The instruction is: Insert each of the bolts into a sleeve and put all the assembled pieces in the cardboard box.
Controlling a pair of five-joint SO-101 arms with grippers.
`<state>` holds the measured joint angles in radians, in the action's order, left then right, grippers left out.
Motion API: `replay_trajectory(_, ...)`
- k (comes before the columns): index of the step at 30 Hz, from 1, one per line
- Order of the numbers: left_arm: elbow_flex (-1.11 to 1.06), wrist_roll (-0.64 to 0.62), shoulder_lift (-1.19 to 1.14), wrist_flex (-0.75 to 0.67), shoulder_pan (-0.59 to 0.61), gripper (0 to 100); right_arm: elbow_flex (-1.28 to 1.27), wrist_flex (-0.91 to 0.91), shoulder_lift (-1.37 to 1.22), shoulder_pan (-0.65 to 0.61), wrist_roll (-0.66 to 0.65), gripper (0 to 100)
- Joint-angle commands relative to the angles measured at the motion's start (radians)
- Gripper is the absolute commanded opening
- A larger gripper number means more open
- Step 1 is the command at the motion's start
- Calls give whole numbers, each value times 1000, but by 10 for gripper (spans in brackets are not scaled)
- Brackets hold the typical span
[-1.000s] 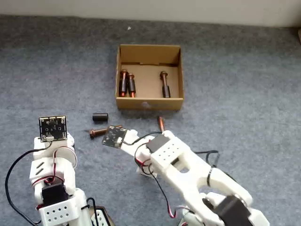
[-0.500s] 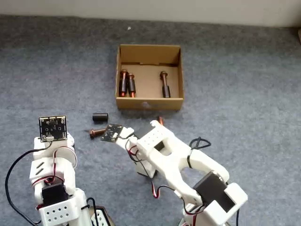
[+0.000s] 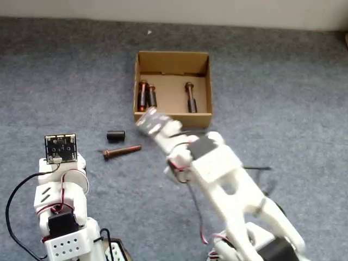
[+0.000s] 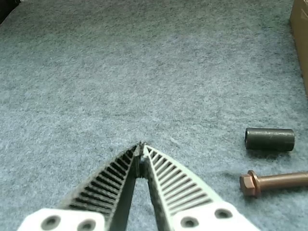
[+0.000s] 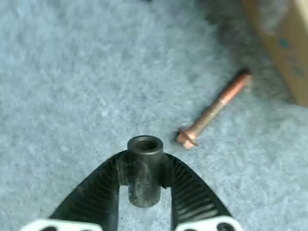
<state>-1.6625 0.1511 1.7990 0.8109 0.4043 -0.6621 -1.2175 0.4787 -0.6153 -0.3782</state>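
Cardboard box (image 3: 172,120) holds three assembled pieces (image 3: 142,95); one sleeve (image 3: 116,136) and one bolt (image 3: 122,152) lie on carpet (image 3: 283,81) near the pressed-together left gripper (image 4: 140,153). The right gripper (image 5: 143,166) pinches a second sleeve (image 5: 144,185), a bolt just beyond.

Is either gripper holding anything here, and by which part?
The right gripper clamps a black sleeve by its sides; the left gripper is shut on nothing.

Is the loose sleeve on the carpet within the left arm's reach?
Probably yes: only bare carpet lies between the shut left gripper and the sleeve; the right arm is off by the cardboard box.
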Motion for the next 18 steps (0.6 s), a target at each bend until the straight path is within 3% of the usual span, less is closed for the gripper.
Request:
replay_trajectory(1,39,-2,7,-8,-1,11,-4,-4,180,82,109,5)
replay_trajectory(6,41,-2,5,-6,-47,12,-91,58,300,200,232,5)
replay_trajectory(14,67,-2,-2,0,-70,59,-400,453,378,397,402,5)
replay_trajectory(18,160,-2,-2,109,-136,59,-470,510,378,444,453,5)
